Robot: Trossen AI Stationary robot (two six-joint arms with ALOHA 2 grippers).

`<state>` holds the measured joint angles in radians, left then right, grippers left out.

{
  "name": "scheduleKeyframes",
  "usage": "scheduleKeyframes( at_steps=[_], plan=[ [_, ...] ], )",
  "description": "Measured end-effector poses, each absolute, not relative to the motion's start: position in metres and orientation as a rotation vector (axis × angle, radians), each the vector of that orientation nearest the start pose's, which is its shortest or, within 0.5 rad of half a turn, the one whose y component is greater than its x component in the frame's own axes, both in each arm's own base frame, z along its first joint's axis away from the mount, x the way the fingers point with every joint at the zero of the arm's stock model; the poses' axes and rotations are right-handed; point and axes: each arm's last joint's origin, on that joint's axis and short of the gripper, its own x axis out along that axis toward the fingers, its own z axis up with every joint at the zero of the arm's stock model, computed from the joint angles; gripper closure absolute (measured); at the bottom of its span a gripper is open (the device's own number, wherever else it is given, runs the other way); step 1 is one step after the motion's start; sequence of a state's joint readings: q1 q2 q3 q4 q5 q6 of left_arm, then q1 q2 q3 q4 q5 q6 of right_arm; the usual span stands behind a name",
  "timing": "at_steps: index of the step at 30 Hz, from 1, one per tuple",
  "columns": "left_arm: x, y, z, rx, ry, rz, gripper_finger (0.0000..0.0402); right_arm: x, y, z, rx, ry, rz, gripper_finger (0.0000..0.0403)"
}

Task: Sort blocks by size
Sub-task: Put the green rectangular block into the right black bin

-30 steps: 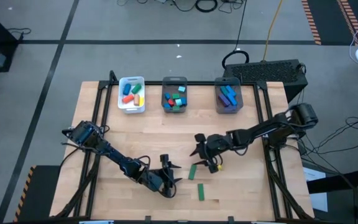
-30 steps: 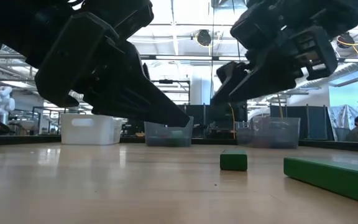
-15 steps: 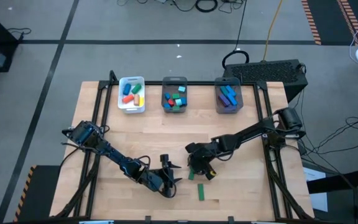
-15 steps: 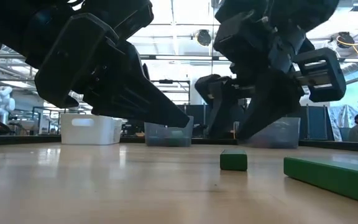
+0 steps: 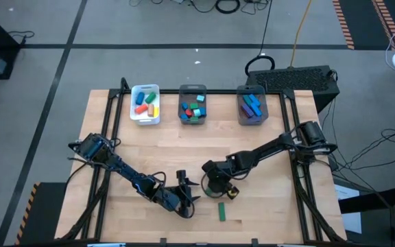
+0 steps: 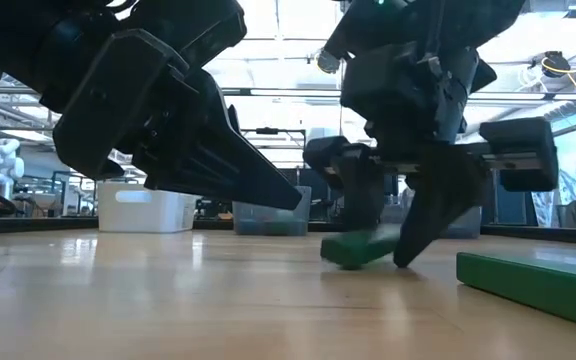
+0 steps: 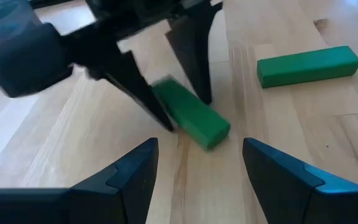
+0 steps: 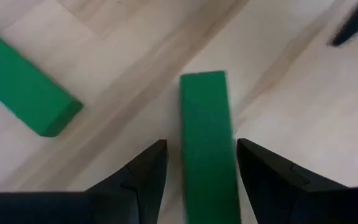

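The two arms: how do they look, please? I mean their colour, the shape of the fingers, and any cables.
Both arms are dark, nearly black, and built of jointed segments. The left gripper has two matte black fingers that taper to wedge-shaped tips. The right gripper has the same dark, pointed fingers. Thin black cables run along the left arm near its base. No markings are readable.

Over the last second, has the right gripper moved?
Yes. The right gripper has lowered toward the table and turned, and now straddles a green block beside the left gripper.
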<state>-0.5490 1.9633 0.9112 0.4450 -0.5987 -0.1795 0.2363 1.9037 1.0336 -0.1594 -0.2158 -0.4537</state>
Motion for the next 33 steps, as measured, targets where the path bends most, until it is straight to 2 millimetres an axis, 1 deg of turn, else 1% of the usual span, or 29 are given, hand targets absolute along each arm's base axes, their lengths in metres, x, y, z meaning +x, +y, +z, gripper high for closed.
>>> scheduleKeyframes(
  at_steps=[3, 10, 13, 18, 20, 23, 27, 30, 33],
  plan=[
    [0.324, -0.179, 0.112, 0.155, 0.504, 0.094, 0.0164, 0.348, 0.091, 0.119, -0.421, 0.941, 0.645, 0.022],
    [0.325, -0.177, 0.112, 0.153, 0.506, 0.1, 0.0164, 0.349, 0.091, 0.12, -0.399, 0.926, 0.624, 0.0223],
    [0.325, -0.177, 0.112, 0.154, 0.508, 0.101, 0.0164, 0.349, 0.091, 0.12, -0.401, 0.93, 0.611, 0.0245],
    [0.325, -0.177, 0.111, 0.135, 0.509, 0.106, 0.0164, 0.349, 0.091, 0.12, -0.392, 0.93, 0.596, 0.0306],
    [0.325, -0.177, 0.111, 0.134, 0.509, 0.106, 0.0164, 0.35, 0.091, 0.121, -0.394, 0.927, 0.592, 0.0321],
    [0.325, -0.177, 0.111, 0.134, 0.509, 0.106, 0.0164, 0.35, 0.09, 0.122, -0.38, 0.929, 0.578, 0.0321],
    [0.325, -0.177, 0.111, 0.136, 0.512, 0.107, 0.0164, 0.352, 0.091, 0.126, -0.32, 0.954, 0.534, 0.032],
    [0.324, -0.177, 0.111, 0.136, 0.513, 0.106, 0.0164, 0.359, 0.087, 0.133, -0.252, 0.973, 0.447, 0.0315],
    [0.324, -0.177, 0.111, 0.137, 0.513, 0.107, 0.0164, 0.363, 0.079, 0.146, -0.19, 0.991, 0.373, 0.0316]
  ],
)
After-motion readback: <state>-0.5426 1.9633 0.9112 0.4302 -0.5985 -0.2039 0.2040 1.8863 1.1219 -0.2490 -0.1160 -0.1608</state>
